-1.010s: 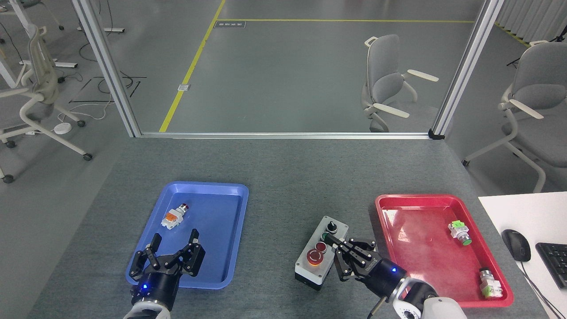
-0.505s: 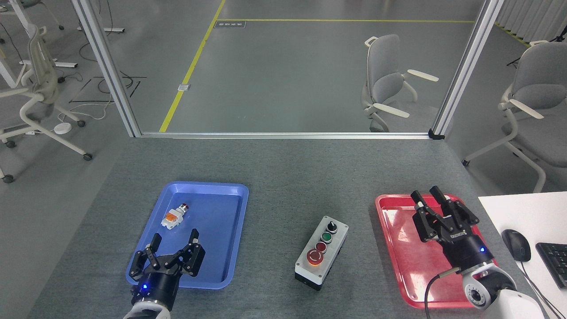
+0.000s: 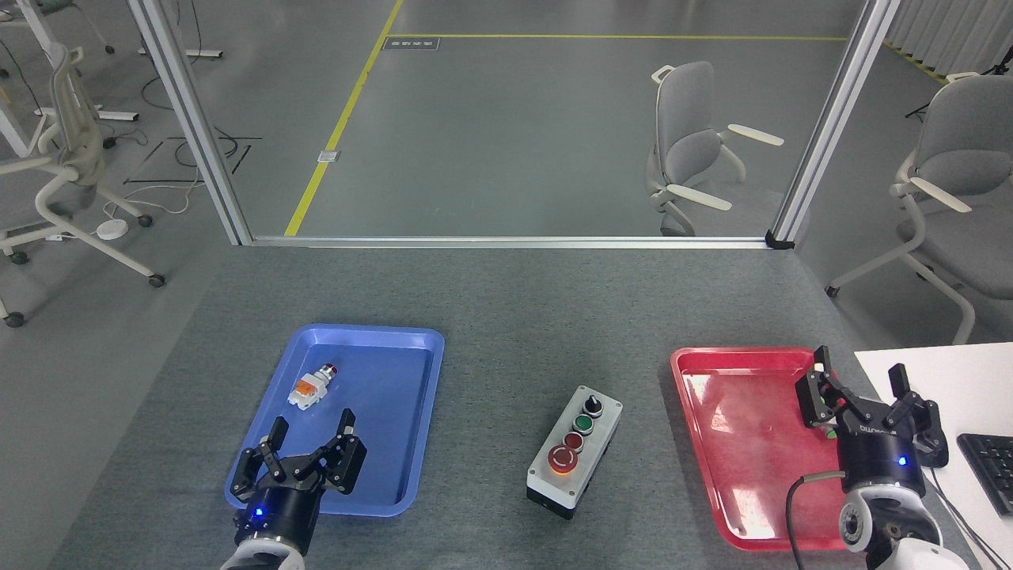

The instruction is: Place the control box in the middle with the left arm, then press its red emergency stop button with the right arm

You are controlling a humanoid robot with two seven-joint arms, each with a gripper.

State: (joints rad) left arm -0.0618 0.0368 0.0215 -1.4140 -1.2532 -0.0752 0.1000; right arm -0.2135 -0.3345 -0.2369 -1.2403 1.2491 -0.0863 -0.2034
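Head view: the right gripper (image 3: pixel 863 388) has pulled back since half a second ago — it stood over the far middle of the red tray (image 3: pixel 716 475) with its fingers close together, and now it sits further right, over the tray's right edge by the white desk (image 3: pixel 934 372), fingers spread wide apart and pointing up and away, nothing between them. A second ago it was down at the control box (image 3: pixel 575 451), reaching in from the right beside the button row. The box itself has not shifted over these frames; it lies on the bare grey mat (image 3: pixel 506 317) between the blue tray (image 3: pixel 396 443) and the red tray, well apart from both grippers, long axis running slightly diagonal. The red emergency stop button (image 3: pixel 563 458) is at its near end, untouched, with the small red, green and black controls in a row beyond it. The left gripper (image 3: pixel 312 431) is unchanged — it hovers over the near-left corner of the blue tray, fingers open and empty, blue light on at the wrist. A small orange-and-white button part (image 3: pixel 310 386) lies in the blue tray, apart from the left fingers. The right arm's cable loops over the red tray's near right side; a keyboard (image 3: pixel 989 471) shows at the desk edge.
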